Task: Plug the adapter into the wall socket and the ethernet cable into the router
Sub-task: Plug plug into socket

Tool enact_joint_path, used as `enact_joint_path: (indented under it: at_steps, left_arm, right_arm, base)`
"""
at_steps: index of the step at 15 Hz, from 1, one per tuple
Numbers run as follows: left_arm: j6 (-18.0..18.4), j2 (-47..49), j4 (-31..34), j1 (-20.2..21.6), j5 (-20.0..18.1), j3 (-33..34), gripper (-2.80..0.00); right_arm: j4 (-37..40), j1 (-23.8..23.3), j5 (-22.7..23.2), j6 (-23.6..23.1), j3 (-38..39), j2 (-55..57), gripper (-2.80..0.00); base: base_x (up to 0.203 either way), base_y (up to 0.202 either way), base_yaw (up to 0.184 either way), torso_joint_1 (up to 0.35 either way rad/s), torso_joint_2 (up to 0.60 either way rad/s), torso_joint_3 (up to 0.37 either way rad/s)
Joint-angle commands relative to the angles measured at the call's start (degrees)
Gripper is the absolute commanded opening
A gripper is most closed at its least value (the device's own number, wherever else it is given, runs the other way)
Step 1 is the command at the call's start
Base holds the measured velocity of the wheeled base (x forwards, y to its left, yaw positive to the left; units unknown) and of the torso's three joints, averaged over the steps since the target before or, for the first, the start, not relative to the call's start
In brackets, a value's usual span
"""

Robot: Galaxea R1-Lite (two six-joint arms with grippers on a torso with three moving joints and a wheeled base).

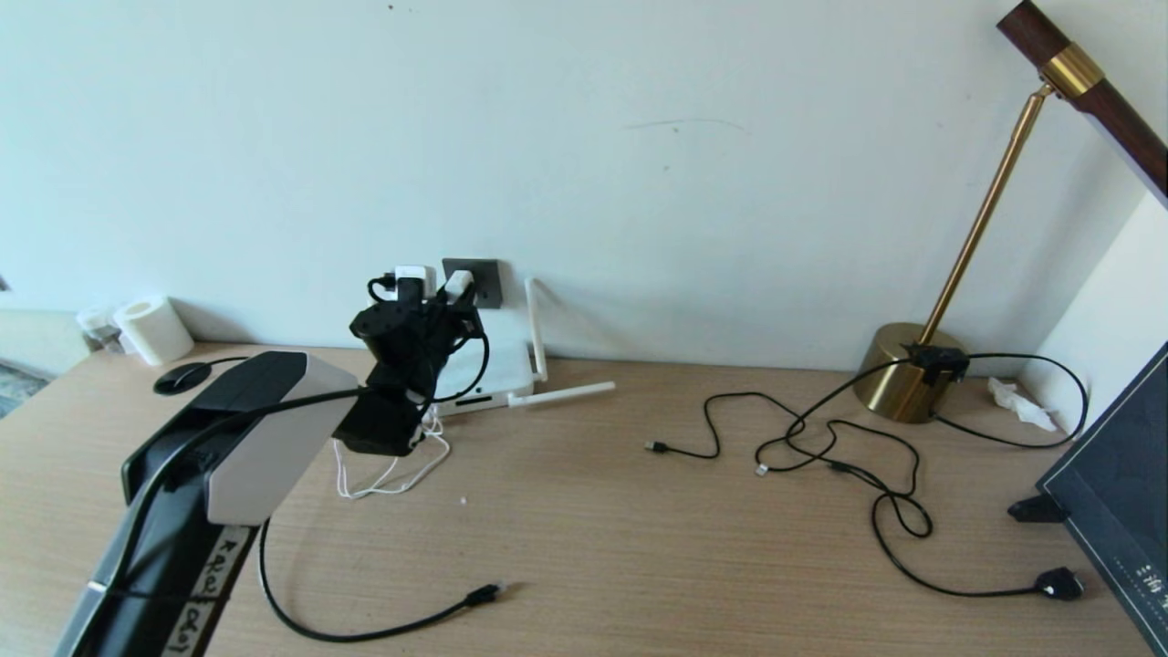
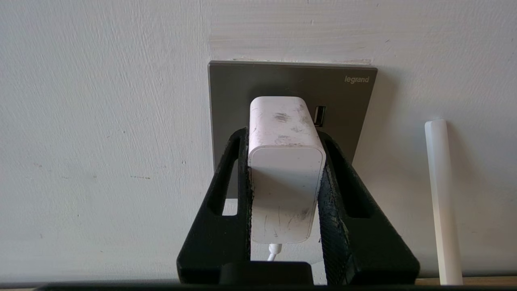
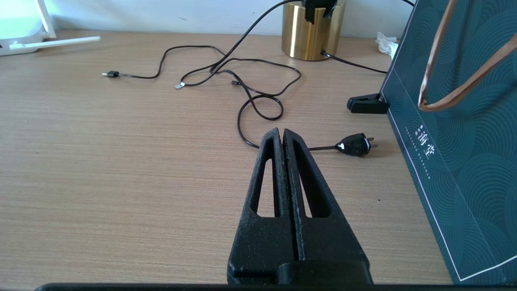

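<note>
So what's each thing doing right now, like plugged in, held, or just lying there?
adapter: gripped, pressed against the wall socket
wall socket: adapter at its face
left gripper: shut on the adapter
right gripper: shut, empty, over the desk
ethernet cable: loose on the desk, unplugged
router: on the desk by the wall

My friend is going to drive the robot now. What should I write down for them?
Left gripper: shut on the adapter, pressed against the wall socket; whether it is fully in cannot be told.
Right gripper: shut, empty, parked over the desk.
Router sits under the socket. Ethernet cable lies loose on the desk, its plug free.
Left: let go of the adapter, then plug the ethernet cable into the router.
</note>
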Motion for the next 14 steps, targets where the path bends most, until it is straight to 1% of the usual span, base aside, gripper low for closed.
enact_joint_path:
  at_steps: [1, 4, 14]
  left_arm:
    - [0.0, -0.1, -0.1, -0.3, -0.1, 0.0, -2.80]
    - [0.0, -0.1, -0.1, -0.4, 1.0, 0.0, -2.80]
    - [0.0, -1.0, -0.6, -0.4, 1.0, 1.5, -2.80]
  right_arm:
    - [0.0, 0.0, 0.0, 0.0, 0.0, 0.0, -2.80]
    - [0.0, 0.0, 0.0, 0.0, 0.0, 0.0, -2.80]
    - [0.0, 0.0, 0.0, 0.0, 0.0, 0.0, -2.80]
  base:
    - [0.000, 0.000, 0.000, 0.000, 0.00, 0.000]
    - [0.000, 0.000, 0.000, 0.000, 0.00, 0.000]
    - [0.000, 0.000, 0.000, 0.000, 0.00, 0.000]
